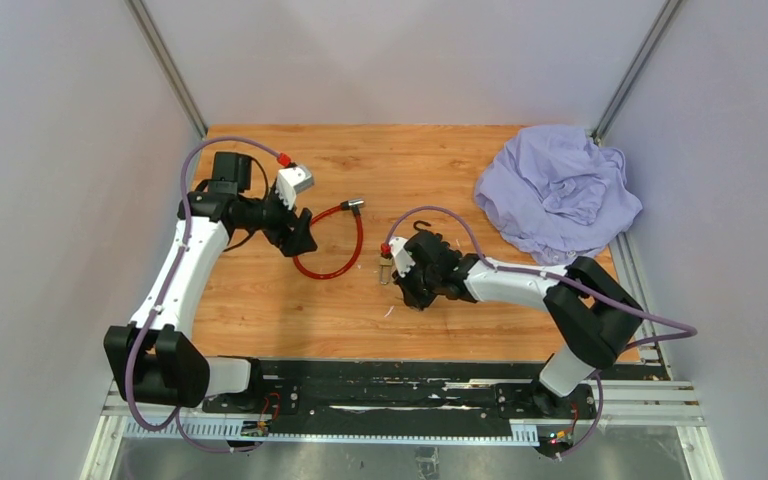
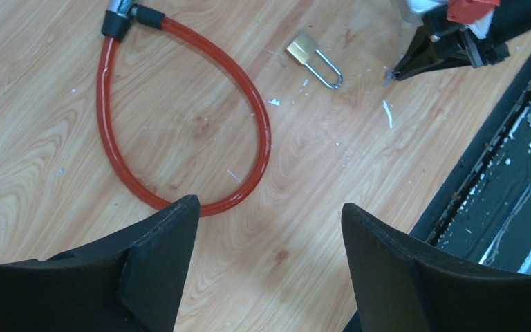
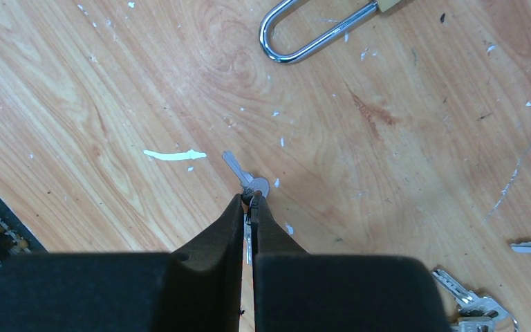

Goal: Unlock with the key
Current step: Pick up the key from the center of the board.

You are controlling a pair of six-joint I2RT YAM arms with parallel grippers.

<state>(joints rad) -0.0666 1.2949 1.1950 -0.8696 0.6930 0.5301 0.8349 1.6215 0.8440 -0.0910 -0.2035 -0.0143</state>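
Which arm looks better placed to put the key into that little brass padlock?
The right arm. Its jaws are shut on a key, tip pointing out, and the padlock lies just ahead. The left arm has empty open jaws near the red cable, farther off.

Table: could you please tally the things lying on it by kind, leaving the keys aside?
Red cable lock: 1
Brass padlock: 1
Lavender cloth: 1
Total: 3
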